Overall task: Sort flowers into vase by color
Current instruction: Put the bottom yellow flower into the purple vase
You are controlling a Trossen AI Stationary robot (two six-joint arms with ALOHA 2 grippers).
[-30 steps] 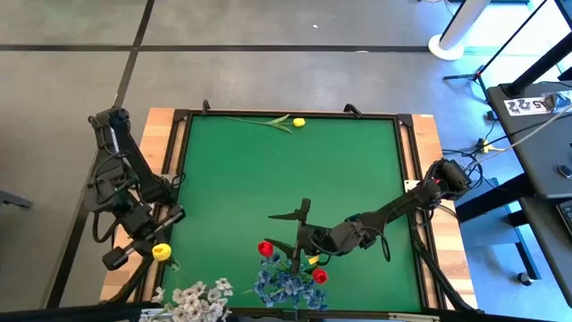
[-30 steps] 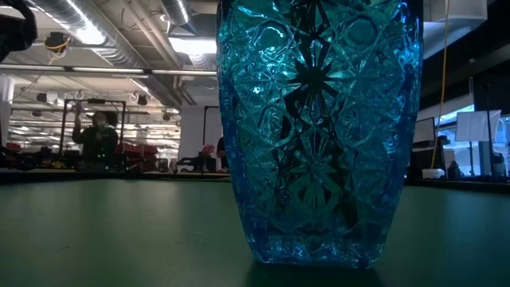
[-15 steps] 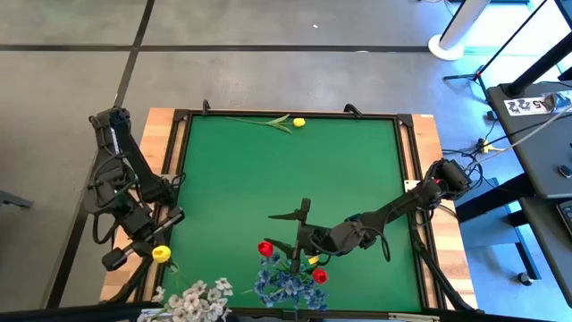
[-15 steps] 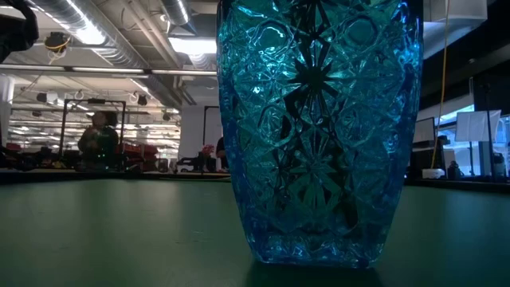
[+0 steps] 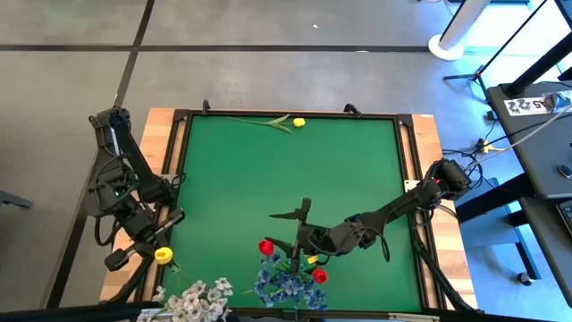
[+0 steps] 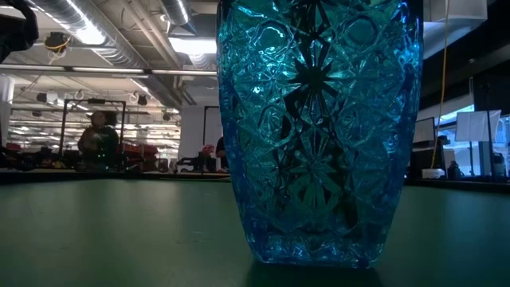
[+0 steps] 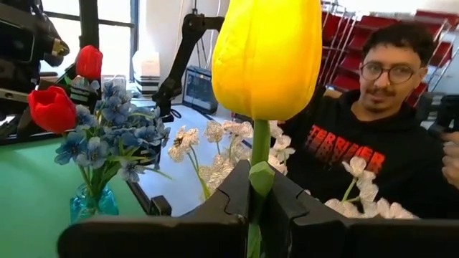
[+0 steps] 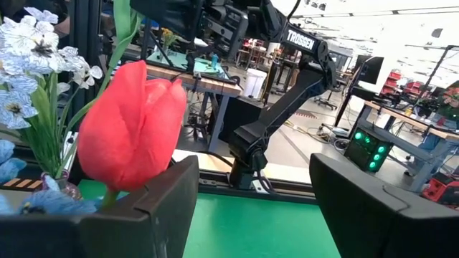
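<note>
Table (image 5: 232, 179), green mat in wood frame, both arms over the near half. Blue cut-glass vase (image 6: 317, 135) fills the low view; seen from overhead it sits near the front edge, centre, hidden under the bushy blue bunch (image 5: 284, 286).

Flowers, where they lie:
- blue bunch w/ two red tulips (image 5: 265, 248) in the blue vase
- white sprays (image 5: 192, 300) at front-left edge; container not visible, can't tell if there is one
- one yellow tulip (image 5: 298, 122) lying flat at the far edge, stalk pointing left, well apart from everything
- second yellow tulip (image 7: 267, 54) in left gripper

Risks (judgement):
- L arm carries its tulip off the mat's left-front corner, near the white sprays. If yellow goes in w/ white, sort is wrong. No yellow-only vase in sight, so target unclear.
- Stalk thin, held just below the head; head-heavy, could pivot or slip on a fast swing.
- R gripper sits right at the bouquet. A careless pull-back could snag a red tulip or tip the vase.
- Person's dark sleeve behind the white sprays in left wrist view; close to L arm's path.

Grippers:
- left gripper (image 7: 259, 204): fingers clamped tight on the green stalk of the yellow tulip, head upright above them.
- right gripper (image 8: 251, 204): jaws spread wide, nothing between them. A red tulip stands just beside one finger; contact can't be told.
</note>
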